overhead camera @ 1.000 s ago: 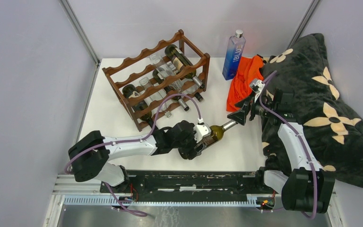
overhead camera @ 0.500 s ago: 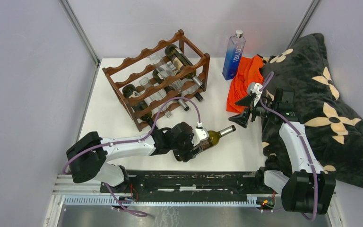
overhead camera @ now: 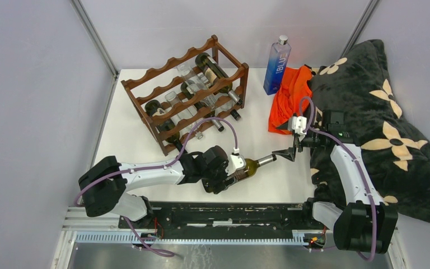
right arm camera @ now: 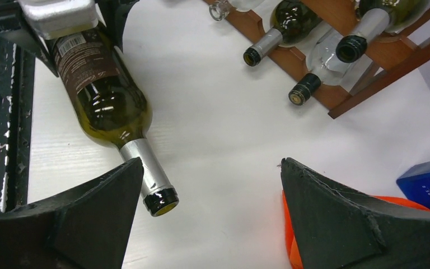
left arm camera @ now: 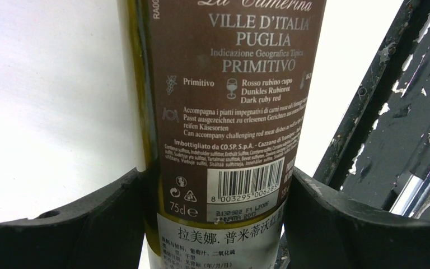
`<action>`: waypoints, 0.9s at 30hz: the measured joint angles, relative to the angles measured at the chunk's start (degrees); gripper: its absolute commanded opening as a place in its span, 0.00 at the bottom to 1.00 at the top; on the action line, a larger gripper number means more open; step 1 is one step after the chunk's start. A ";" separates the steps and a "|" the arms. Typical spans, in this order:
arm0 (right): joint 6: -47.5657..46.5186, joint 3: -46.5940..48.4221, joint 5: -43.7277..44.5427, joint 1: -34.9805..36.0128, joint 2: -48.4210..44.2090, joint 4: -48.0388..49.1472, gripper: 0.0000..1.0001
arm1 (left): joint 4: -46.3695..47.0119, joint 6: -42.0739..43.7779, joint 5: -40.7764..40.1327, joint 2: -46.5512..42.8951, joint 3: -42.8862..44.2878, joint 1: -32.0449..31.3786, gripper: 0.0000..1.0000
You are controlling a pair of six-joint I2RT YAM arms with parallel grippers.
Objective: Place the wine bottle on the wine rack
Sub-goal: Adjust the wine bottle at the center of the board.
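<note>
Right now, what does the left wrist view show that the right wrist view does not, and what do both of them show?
Only left wrist: the label close enough to read "Primitivo" and "Puglia", and the left fingers pressed on both sides of the bottle.
Only right wrist: the neck and mouth of that bottle, a corner of the rack with other bottles in it, an orange cloth, a blue bottle, and the right gripper open and empty.
Both: the bottle in the left gripper, and the white table.
</note>
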 measured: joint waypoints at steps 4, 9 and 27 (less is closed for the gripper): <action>-9.55 0.98 -0.24 0.46 2.23 -6.78 0.98 | -0.79 0.35 0.00 0.00 0.02 0.00 0.02; -21.53 2.64 -0.22 1.68 7.10 -17.27 0.98 | -1.49 0.39 -0.04 0.00 0.07 0.00 0.02; -5.01 -2.23 7.32 5.73 0.33 -2.89 0.98 | -3.67 0.42 -1.33 0.00 1.33 0.00 0.02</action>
